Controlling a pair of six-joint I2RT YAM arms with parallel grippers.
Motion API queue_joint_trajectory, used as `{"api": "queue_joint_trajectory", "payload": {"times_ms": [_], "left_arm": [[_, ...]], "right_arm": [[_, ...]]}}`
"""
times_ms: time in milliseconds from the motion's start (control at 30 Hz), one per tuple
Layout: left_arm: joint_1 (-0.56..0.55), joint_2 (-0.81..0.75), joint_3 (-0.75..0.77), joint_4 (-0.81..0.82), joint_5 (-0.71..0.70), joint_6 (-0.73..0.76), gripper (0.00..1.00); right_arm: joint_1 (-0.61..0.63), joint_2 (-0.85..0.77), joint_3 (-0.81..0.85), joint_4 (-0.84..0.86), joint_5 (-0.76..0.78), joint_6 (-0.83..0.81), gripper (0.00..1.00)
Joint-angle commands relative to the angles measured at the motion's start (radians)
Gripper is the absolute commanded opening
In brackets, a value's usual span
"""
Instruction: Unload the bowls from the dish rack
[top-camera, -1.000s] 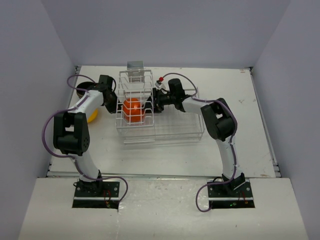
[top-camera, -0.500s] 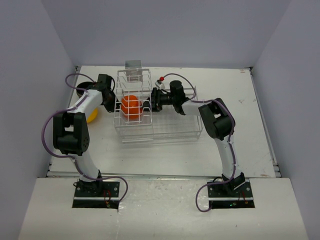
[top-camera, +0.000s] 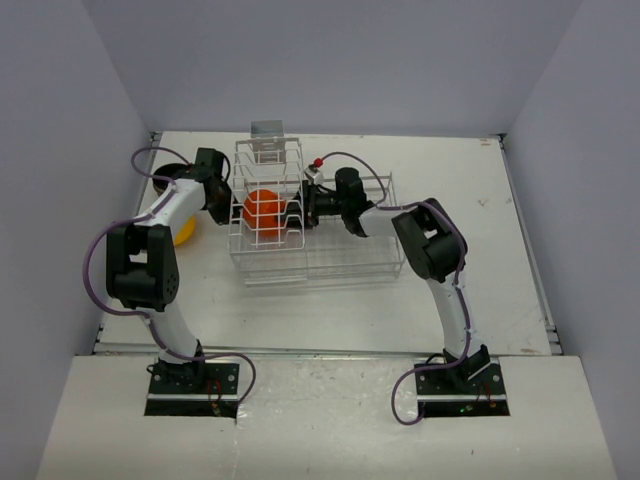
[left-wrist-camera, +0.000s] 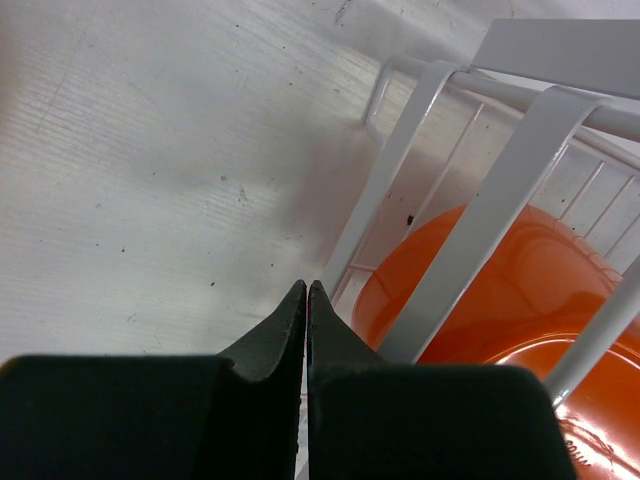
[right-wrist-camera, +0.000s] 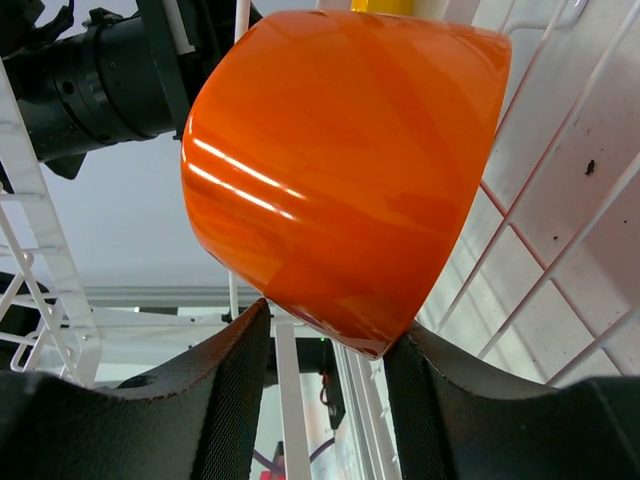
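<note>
The orange-red bowl sits tipped on its side in the tall section of the white wire dish rack. My right gripper reaches into the rack from the right. In the right wrist view, both fingers are at the bowl's lower edge, but the gripper is still part open. My left gripper is shut and empty against the rack's left side. Its tips touch a wire, with the bowl behind. The yellow bowl and the black bowl lie on the table to the left, partly hidden by the left arm.
A small grey box stands behind the rack's tall section. The low basket part of the rack extends right under the right arm. Walls enclose the white table at the back and on both sides.
The rack and the orange-red bowl have slid a little left and back. The bowl is still on its side. My right gripper has pushed further left into the rack.
</note>
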Motion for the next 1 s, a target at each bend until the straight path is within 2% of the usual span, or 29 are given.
{"api": "queue_joint_trajectory", "payload": {"times_ms": [0,633,967], "left_arm": [[-0.026,-0.007,0.033,0.012,0.077,-0.003,0.00],[-0.026,-0.009,0.025,0.013,0.078,0.006,0.00],[-0.026,-0.001,0.029,0.014,0.081,0.013,0.00]], "right_arm": [[0.009,-0.011,-0.039,-0.029,0.032,0.046,0.48],[-0.022,-0.042,-0.068,-0.011,0.170,0.039,0.45],[-0.039,-0.010,-0.028,0.030,0.155,0.072,0.45]]}}
